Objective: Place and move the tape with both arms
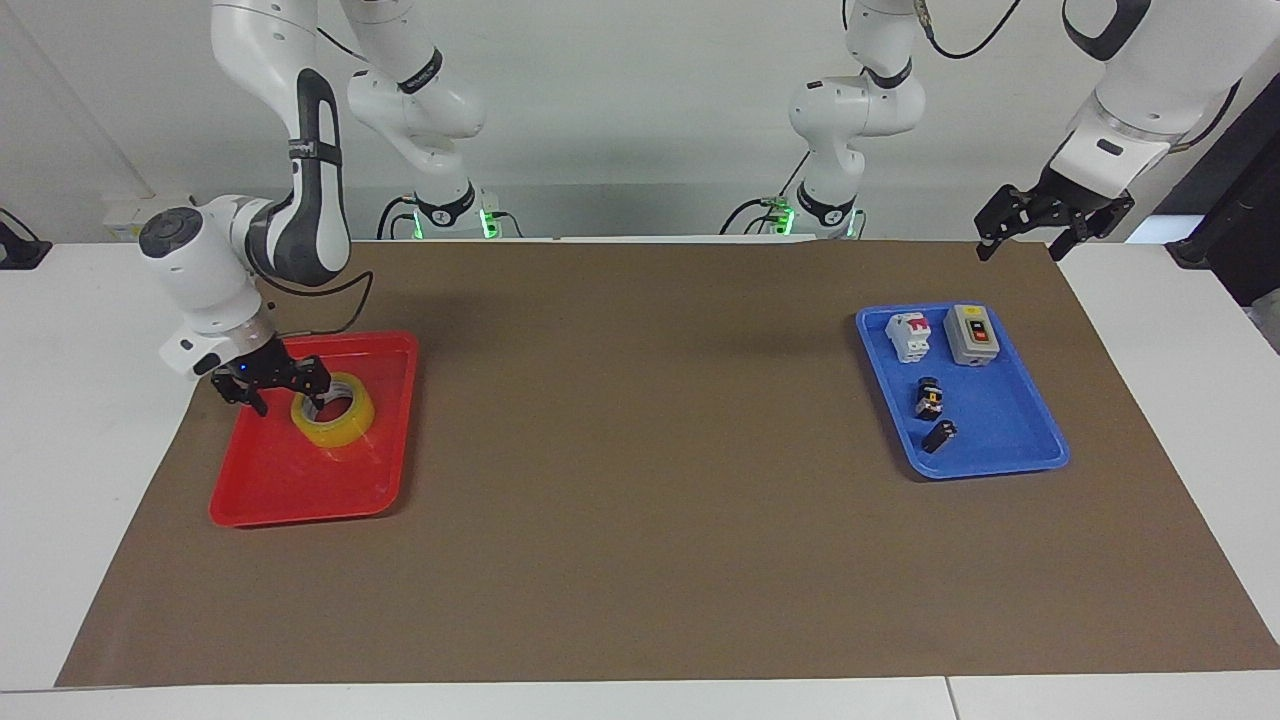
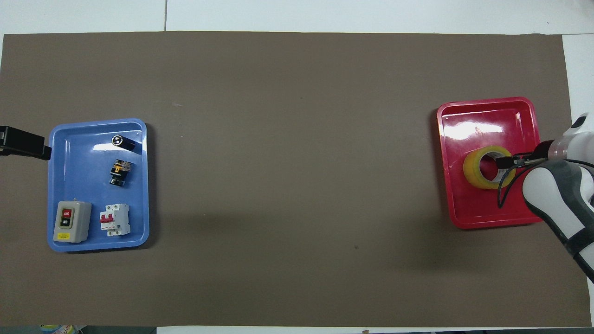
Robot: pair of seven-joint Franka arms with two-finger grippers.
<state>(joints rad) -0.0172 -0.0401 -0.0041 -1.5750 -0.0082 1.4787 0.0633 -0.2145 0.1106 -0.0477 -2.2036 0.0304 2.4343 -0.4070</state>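
Note:
The tape (image 1: 345, 428), a yellowish roll with a white core, lies flat in the red tray (image 1: 300, 500) at the right arm's end of the table. My right gripper (image 1: 288, 392) is low over the tray, open, with one finger by the roll's core and the other outside its rim. The overhead view shows the gripper (image 2: 506, 162) edge-on over the tape (image 2: 471, 169) in the tray (image 2: 487, 111). My left gripper (image 1: 1040, 225) waits open and empty, raised over the mat's edge at the left arm's end; it also shows at the edge of the overhead view (image 2: 23, 144).
A blue tray (image 1: 990, 440) at the left arm's end holds a grey switch box (image 1: 972, 334), a white circuit breaker (image 1: 908, 336) and two small black parts (image 1: 930, 398). A brown mat (image 1: 640, 450) covers the table.

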